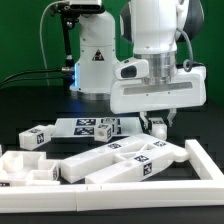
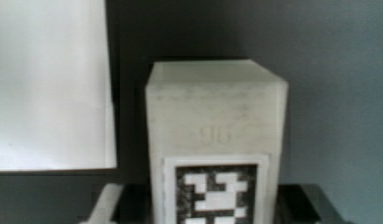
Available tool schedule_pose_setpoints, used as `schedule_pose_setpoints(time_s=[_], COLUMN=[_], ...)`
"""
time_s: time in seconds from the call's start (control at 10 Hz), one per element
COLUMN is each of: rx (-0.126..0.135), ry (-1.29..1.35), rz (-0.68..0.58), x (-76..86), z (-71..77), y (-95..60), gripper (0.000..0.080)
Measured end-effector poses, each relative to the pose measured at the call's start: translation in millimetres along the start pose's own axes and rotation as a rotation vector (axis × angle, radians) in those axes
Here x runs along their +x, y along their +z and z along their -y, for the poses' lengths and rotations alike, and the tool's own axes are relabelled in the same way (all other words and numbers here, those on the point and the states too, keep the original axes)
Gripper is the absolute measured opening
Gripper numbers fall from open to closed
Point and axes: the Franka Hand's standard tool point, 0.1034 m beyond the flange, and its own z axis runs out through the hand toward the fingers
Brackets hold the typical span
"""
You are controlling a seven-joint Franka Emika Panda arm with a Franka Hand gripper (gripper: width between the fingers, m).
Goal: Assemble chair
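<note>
Two-finger gripper (image 1: 155, 124) pinches white blocky plastic chair piece (image 2: 209, 120), tag facing wrist camera, resting on the table behind loose white plastic chair panels (image 1: 120, 155). Judged best: hold piece upright, square to mating part, descend slowly, clear neighbours.

You've got a white plastic block (image 2: 209, 110), matt, with a faintly grainy face. Its tag (image 2: 214, 190) looks like flat black-and-white print. The loose chair pieces (image 1: 110, 158) are the same matt white plastic. The arm casing (image 1: 155, 40) is smooth white plastic, slightly glossy. The surface (image 1: 20, 105) is dark and matt.
</note>
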Motion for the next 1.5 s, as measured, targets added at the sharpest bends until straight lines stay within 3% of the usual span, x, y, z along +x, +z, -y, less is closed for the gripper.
schedule_pose_setpoints(time_s=[0.1,0.2,0.3,0.4,0.7,1.0,1.1,1.4,1.5], rx=[0.0,0.0,0.003,0.007,0.033,0.031,0.035,0.028,0.036], ry=[0.0,-0.003,-0.014,-0.019,-0.037,-0.035,0.002,0.21,0.182], rz=[0.0,0.006,0.024,0.025,0.049,0.049,0.072,0.092,0.085], x=[-0.1,-0.1,2.0,9.0,39.1,37.1,42.4,74.4,80.2], z=[0.0,0.3,-0.3,-5.9,-37.7,-38.8,-52.5,-68.9,-80.7], y=[0.1,-1.3,-12.0,-28.7,-64.4,-61.4,-61.1,-66.4,-66.4], gripper=[0.038,0.038,0.0555,0.063,0.0648,0.0648,0.0648,0.0648,0.0648])
